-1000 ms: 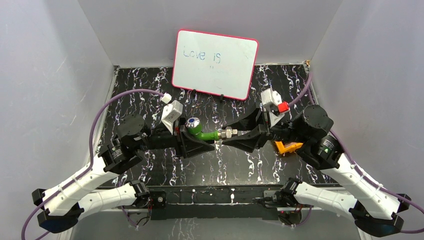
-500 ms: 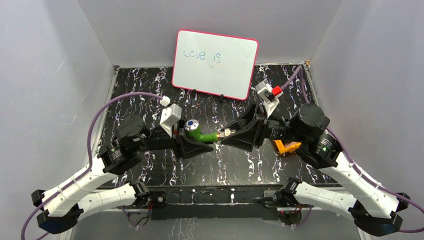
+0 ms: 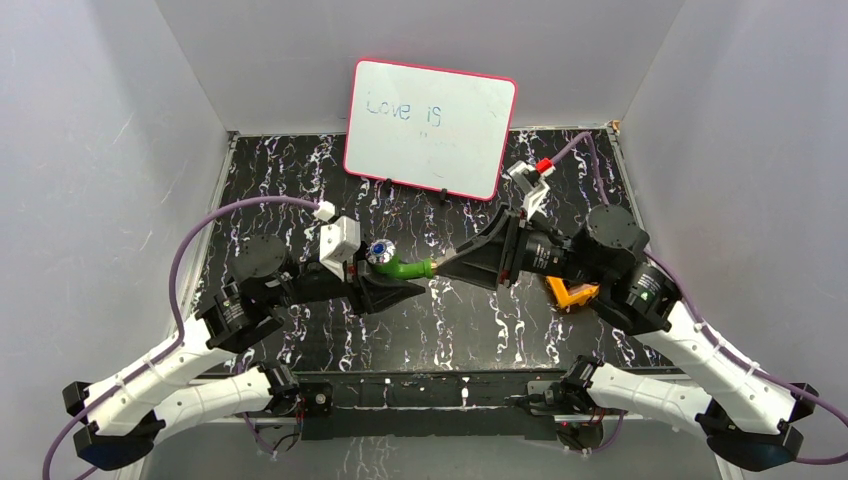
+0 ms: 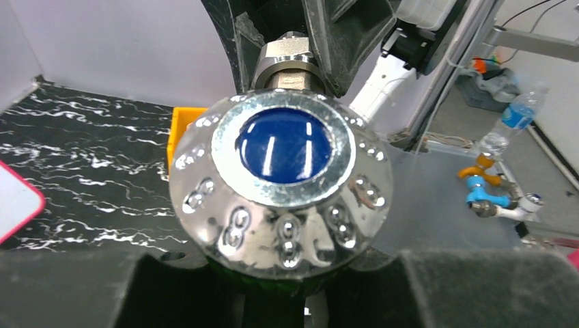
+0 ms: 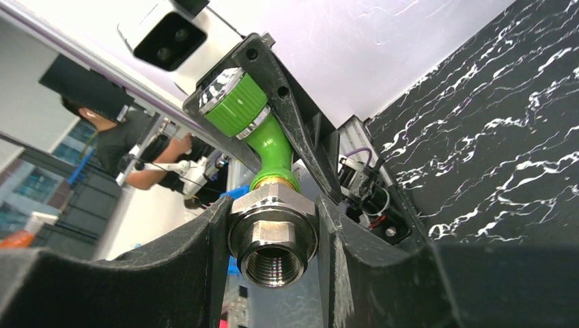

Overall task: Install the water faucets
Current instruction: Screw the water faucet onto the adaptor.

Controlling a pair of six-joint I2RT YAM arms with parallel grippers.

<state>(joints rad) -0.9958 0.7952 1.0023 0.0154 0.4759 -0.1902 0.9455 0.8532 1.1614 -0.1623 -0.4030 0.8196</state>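
The green water faucet (image 3: 405, 267) hangs above the table's middle, held between both arms. My left gripper (image 3: 385, 285) is shut on its green body just under the blue-and-silver knob (image 4: 281, 147), which fills the left wrist view. My right gripper (image 5: 273, 253) is shut on the silver hex fitting (image 5: 273, 236) at the faucet's other end, one finger (image 5: 184, 266) flat on each side of the nut. The fitting's threaded bore faces the right wrist camera. In the top view the right fingers (image 3: 470, 262) hide most of the fitting.
An orange tray (image 3: 568, 292) lies on the black marbled table (image 3: 300, 190) under the right arm. A white board with a pink rim (image 3: 430, 128) leans against the back wall. Grey walls close in on both sides.
The right wrist has rolled, swinging its camera mount toward the back wall while its fingers stay on the fitting. The faucet and left gripper have shifted slightly left.
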